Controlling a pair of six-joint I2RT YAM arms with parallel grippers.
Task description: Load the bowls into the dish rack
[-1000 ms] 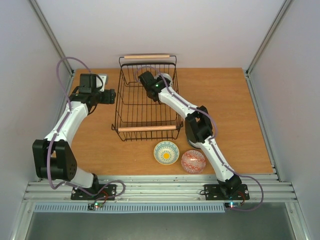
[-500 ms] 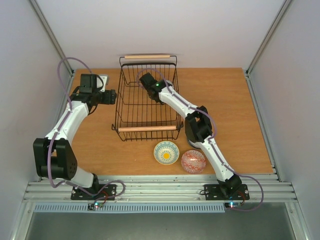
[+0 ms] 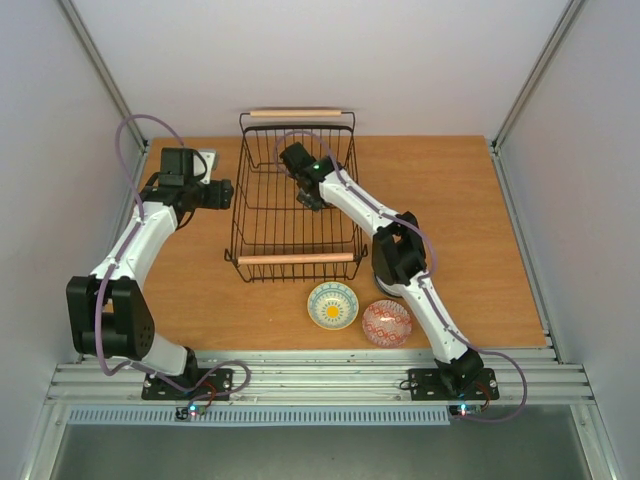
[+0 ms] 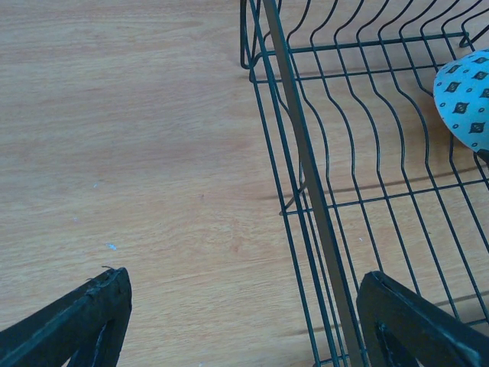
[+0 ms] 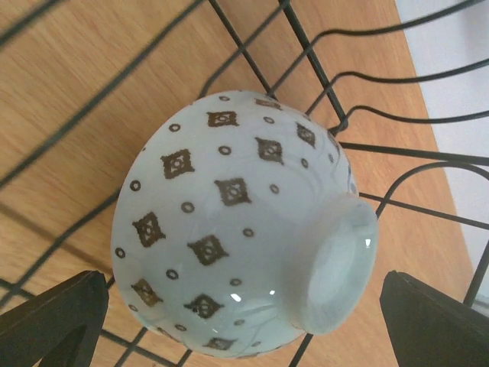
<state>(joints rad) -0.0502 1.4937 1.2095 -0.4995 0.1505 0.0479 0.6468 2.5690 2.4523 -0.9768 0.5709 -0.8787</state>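
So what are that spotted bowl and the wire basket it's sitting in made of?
The bowl looks like glazed ceramic: a glossy pale surface with small bright reflections, a printed diamond pattern and a raised foot ring. The basket looks like thin metal wire with a black coating, paint or plastic, I can't tell which. Its bar handles look like light, plain wood.

In my right wrist view the bowl shows only its outside and foot, the inside turned away; my right fingers are cut off at the bottom corners. My left wrist view clips that bowl at the right edge, and the rack runs out of frame. From above, my right arm mostly hides it; my left hand is too small to read.
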